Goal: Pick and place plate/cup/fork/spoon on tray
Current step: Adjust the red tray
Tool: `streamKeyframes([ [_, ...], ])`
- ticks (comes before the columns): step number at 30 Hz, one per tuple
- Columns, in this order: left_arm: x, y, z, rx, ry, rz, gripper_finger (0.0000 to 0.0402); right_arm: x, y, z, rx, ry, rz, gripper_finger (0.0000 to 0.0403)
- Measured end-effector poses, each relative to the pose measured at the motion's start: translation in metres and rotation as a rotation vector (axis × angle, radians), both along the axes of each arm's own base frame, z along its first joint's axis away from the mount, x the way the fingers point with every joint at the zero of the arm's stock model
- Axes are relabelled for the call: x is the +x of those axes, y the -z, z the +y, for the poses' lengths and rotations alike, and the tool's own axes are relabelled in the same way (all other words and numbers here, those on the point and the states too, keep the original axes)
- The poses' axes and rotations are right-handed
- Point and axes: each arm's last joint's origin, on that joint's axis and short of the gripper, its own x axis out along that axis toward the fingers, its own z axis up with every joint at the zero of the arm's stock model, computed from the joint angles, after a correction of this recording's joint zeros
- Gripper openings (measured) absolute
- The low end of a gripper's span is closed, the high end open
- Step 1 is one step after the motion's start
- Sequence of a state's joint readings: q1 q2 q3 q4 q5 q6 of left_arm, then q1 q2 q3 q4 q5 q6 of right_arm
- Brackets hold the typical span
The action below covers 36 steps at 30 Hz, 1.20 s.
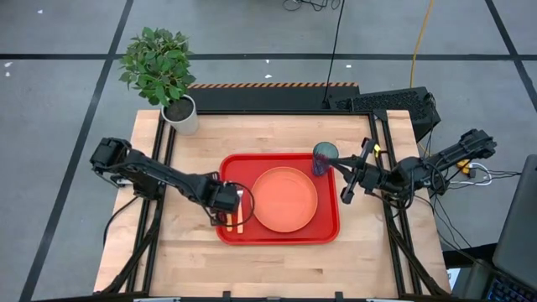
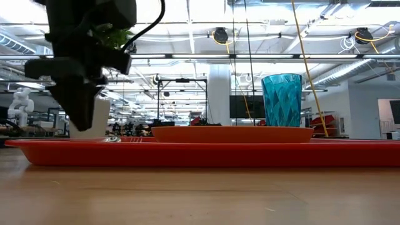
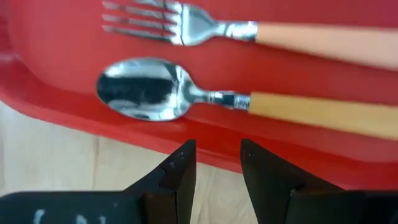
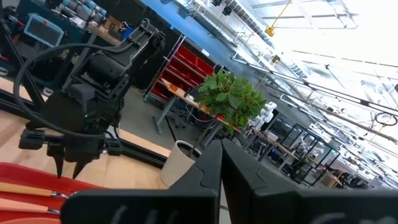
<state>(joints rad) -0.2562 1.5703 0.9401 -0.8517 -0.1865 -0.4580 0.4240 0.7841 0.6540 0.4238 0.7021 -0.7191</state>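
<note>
The red tray (image 1: 327, 231) lies mid-table. On it rest the orange plate (image 1: 285, 199), the teal cup (image 1: 324, 156) upright at the far right corner, and the spoon (image 3: 186, 99) and fork (image 3: 205, 28) side by side on the tray floor along its left edge. My left gripper (image 3: 217, 155) hangs open over the tray's left rim (image 3: 62, 106), pointing down, just short of the spoon, with nothing between its fingers. My right gripper (image 1: 338, 166) is raised beside the cup, shut and empty, its fingers (image 4: 221, 165) pointing across the table.
A potted plant in a white pot (image 1: 180, 113) stands at the table's far left corner. Bare wood (image 1: 252, 268) runs along the near edge in front of the tray. Black rails (image 1: 159, 168) border the table's left and right sides.
</note>
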Motion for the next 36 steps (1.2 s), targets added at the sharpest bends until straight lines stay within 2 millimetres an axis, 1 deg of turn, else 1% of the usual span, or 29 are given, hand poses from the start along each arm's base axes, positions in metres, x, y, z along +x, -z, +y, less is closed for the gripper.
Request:
streamKeyframes([
  [6, -0.007, 0.010, 0.002, 0.005, -0.011, 0.036, 0.0129, 0.000, 0.000, 0.000, 0.000, 0.000, -0.001, 0.0000],
  [12, -0.008, 0.016, 0.006, 0.001, 0.015, 0.024, 0.0129, 0.000, -0.001, 0.000, 0.002, 0.000, -0.005, 0.0000],
  [16, -0.006, 0.016, 0.012, 0.005, 0.024, 0.016, 0.0129, 0.000, -0.001, 0.000, 0.002, 0.000, -0.005, 0.0000],
  [24, -0.001, 0.016, 0.026, 0.078, 0.040, -0.004, 0.0129, 0.000, -0.001, 0.000, 0.002, 0.000, -0.005, 0.0000],
  [31, 0.007, 0.006, 0.025, 0.074, 0.062, -0.031, 0.0129, 0.000, -0.001, 0.000, 0.000, 0.000, -0.005, 0.0000],
  [36, 0.007, 0.006, 0.024, 0.059, 0.050, -0.030, 0.0129, 0.000, 0.000, 0.000, 0.000, 0.001, -0.004, 0.0000],
])
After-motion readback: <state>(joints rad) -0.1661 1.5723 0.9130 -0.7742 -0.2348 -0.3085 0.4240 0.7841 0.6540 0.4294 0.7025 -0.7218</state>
